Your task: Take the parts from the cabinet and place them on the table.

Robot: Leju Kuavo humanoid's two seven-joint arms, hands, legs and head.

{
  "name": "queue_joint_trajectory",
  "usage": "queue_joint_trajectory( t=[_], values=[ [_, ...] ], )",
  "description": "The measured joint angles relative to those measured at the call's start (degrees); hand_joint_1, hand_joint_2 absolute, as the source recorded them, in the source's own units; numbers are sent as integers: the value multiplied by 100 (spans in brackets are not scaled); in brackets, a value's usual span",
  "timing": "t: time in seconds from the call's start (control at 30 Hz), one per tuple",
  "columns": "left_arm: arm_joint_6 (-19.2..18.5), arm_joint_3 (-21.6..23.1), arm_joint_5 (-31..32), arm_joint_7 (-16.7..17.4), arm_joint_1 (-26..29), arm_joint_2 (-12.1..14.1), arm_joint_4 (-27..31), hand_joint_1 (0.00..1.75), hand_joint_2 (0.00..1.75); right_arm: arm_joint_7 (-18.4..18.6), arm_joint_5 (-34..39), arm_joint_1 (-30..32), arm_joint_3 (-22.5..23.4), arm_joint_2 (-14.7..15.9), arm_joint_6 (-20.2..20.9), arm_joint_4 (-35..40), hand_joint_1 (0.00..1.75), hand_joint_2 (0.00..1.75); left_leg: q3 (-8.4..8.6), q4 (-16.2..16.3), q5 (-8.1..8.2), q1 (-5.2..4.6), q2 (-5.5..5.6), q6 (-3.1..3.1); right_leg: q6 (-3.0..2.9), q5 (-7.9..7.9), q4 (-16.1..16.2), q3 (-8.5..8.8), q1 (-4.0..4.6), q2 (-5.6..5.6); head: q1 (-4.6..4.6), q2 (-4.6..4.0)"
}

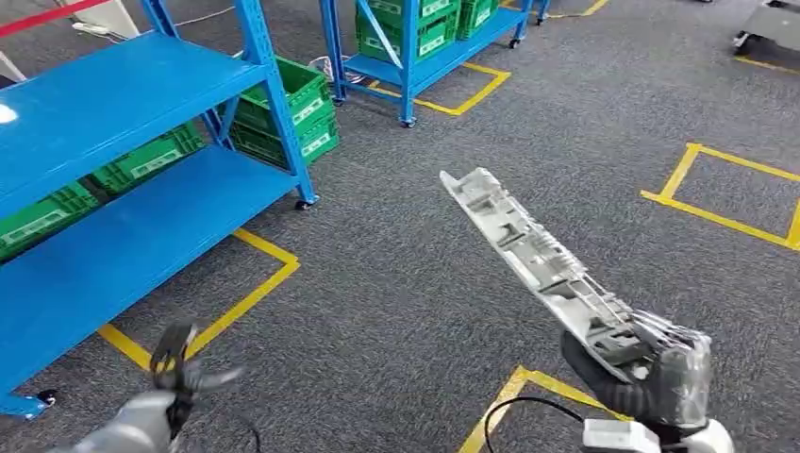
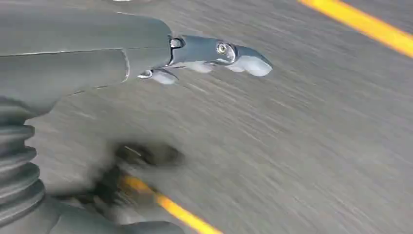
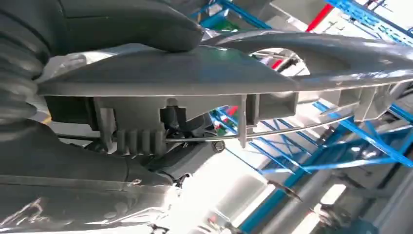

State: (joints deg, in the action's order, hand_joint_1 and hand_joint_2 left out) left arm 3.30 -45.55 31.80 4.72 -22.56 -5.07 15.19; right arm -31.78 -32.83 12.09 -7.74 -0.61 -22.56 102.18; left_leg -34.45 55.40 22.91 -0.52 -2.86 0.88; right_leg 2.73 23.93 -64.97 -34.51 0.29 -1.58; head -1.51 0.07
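The robot's right hand [image 1: 651, 363] grips one end of a long, narrow grey plastic part [image 1: 533, 253], which slants up and away from the hand over dark grey carpet [image 1: 453, 236]. The part's ribbed, slotted face is turned upward, and its far end points past the blue shelving rack [image 1: 123, 179] that stands well to the left of it. In the right wrist view the same part [image 3: 229, 83] runs across the picture, with the thick grey thumb [image 3: 126, 22] pressed on one side of it and darker fingers [image 3: 175, 119] on the other side. The left hand [image 1: 179, 363] is low, just in front of the rack's lower shelf, with dark fingers spread apart and nothing in them; it is blurred. In the left wrist view the left hand's fingers [image 2: 219, 51] are stretched out over blurred carpet and hold nothing. Green crates [image 1: 283, 109] sit on and beside the rack, some under its upper shelf and two stacked at its right post. Yellow tape lines [image 1: 241, 302] mark the floor around the rack's foot, and more yellow tape [image 1: 722, 193] forms a square on the carpet far to the right of the rack. A second blue rack [image 1: 425, 47] with green crates stands beyond the first one.
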Motion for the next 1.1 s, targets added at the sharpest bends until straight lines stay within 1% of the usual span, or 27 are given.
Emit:
queue_joint_trajectory(
  t=[0.03,0.07,0.1,0.17,0.2,0.23,0.27,0.33,0.37,0.4,0.43,0.5,0.53,0.57,0.63,0.7,0.73,0.77,0.83,0.87,0.9,0.93,0.97,1.0,1.03,1.07,1.1],
  values=[
    [-85,4,-22,-40,-157,-31,2,0,175,22,-2,-55,-55,-20,-35,-35,175,175,-16,-2,-22,-8,-48,-17,-55,249,566,367,55,-281,9,0],
    [-98,2,-50,-48,-225,-28,0,0,175,30,-2,-118,-92,-22,-66,-48,175,175,-6,5,-38,-14,-136,-39,-104,382,972,616,125,-324,7,0],
    [-135,-9,-70,-74,-237,-13,0,0,175,39,9,-144,-116,-22,-93,-76,175,175,23,-14,-82,4,-226,-81,-128,280,896,564,132,-230,35,0],
    [-212,-17,-63,-144,-200,-11,0,0,175,37,26,-133,-120,-17,-168,-102,175,175,17,-28,-128,33,-406,-137,-194,216,966,502,177,-73,28,0],
    [-251,-20,-59,-173,-190,2,0,0,175,46,33,-125,-113,-20,-175,-113,175,175,-39,-11,-62,42,-304,-161,-271,134,1057,528,102,0,18,0],
    [-286,-20,-59,-214,-177,35,0,0,175,43,39,-132,-113,-22,-197,-124,175,175,-84,112,76,71,-4,-178,-283,94,1070,495,105,66,41,0],
    [-326,-20,-59,-238,-159,70,0,0,175,41,42,-140,-111,-22,-190,-137,175,175,-227,450,308,70,167,-192,-317,65,1068,455,85,110,61,0],
    [-338,-20,-59,-243,-101,124,0,0,175,30,42,-113,-135,-22,-188,-168,175,175,-648,1466,747,68,282,-240,-323,34,1042,390,78,254,98,0],
    [-343,-22,-57,-245,-81,155,0,0,175,28,44,-99,-135,-22,-188,-186,175,175,-795,1796,810,71,280,-262,-317,29,1013,363,73,324,107,0],
    [-345,-22,-59,-247,-69,166,0,0,175,30,46,-95,-133,-22,-188,-205,175,175,-801,1818,723,76,280,-280,-314,31,977,341,59,387,101,0],
    [-347,-22,-59,-247,-68,173,0,0,175,35,46,-95,-127,-22,-188,-220,175,175,-699,1627,533,89,281,-305,-300,40,939,320,38,450,105,0],
    [-349,-22,-57,-254,-78,188,0,0,175,33,46,-97,-131,-22,-188,-234,175,175,-238,766,51,156,321,-382,-233,83,835,282,-24,583,105,0],
    [-352,-22,-59,-256,-76,190,0,0,175,30,48,-100,-133,-22,-188,-234,175,175,-43,397,21,230,536,-458,-179,118,762,232,-38,643,111,0],
    [-354,-22,-59,-256,-77,190,0,0,175,33,48,-122,-131,-22,-188,-234,175,175,32,349,59,220,732,-434,-143,141,671,133,-32,707,122,0],
    [-354,-22,-59,-256,-76,201,0,0,175,26,48,-105,-131,-22,-188,-234,175,175,-5,304,187,220,666,-330,-83,99,597,23,-47,834,123,0],
    [-360,-22,-59,-256,-85,164,0,0,175,28,46,-87,-131,-22,-188,-234,175,175,-45,304,168,248,526,-245,-20,101,591,-91,-59,881,125,0],
    [-360,-22,-57,-256,-92,179,0,0,175,28,48,-80,-135,-22,-188,-234,175,175,-45,302,160,237,472,-205,18,198,449,-139,-20,522,81,0],
    [-360,-22,-59,-262,-92,181,0,0,175,24,46,-91,-146,-22,-188,-236,175,175,-49,303,155,219,413,-156,51,375,140,-285,-24,325,61,0],
    [-360,-22,-59,-267,-86,206,0,0,175,24,48,-100,-157,-22,-188,-236,175,175,-58,303,153,195,265,-134,75,787,-811,-718,-45,201,63,0],
    [-360,-22,-59,-267,-87,214,0,0,175,24,48,-98,-157,-22,-188,-242,175,175,-61,303,149,187,201,-126,78,890,-1154,-876,-50,198,70,0],
    [-358,-22,-57,-267,-87,216,0,0,175,26,48,-94,-157,-22,-188,-258,175,175,-61,303,148,181,132,-124,78,870,-1249,-919,-52,198,66,0],
    [-360,-22,-57,-275,-89,216,0,0,175,26,48,-95,-157,-22,-186,-266,175,175,-61,303,153,173,72,-120,64,707,-1050,-810,-52,196,68,0],
    [-378,-22,-55,-299,-93,216,0,0,175,22,46,-93,-157,-20,-181,-266,175,175,-58,303,155,165,16,-122,41,474,-623,-582,-49,175,68,0],
    [-397,-22,-54,-330,-94,223,0,0,175,17,48,-95,-157,-20,-179,-266,175,175,-54,303,156,160,-37,-124,17,253,-99,-297,-39,91,68,0],
    [-428,-22,-52,-348,-95,241,0,0,175,13,48,-103,-157,-20,-179,-264,175,175,-46,303,162,156,-90,-141,-8,128,390,-14,-22,-139,66,0],
    [-450,-22,-55,-365,-88,278,0,0,175,9,48,-120,-159,-20,-170,-264,175,175,-53,318,171,104,-129,-176,-32,221,547,19,57,-298,68,0],
    [-456,-22,-55,-378,-76,293,0,0,175,-7,50,-121,-162,-20,-170,-264,175,175,-53,306,154,109,-170,-206,-90,176,543,30,50,-197,88,0]
  ],
)
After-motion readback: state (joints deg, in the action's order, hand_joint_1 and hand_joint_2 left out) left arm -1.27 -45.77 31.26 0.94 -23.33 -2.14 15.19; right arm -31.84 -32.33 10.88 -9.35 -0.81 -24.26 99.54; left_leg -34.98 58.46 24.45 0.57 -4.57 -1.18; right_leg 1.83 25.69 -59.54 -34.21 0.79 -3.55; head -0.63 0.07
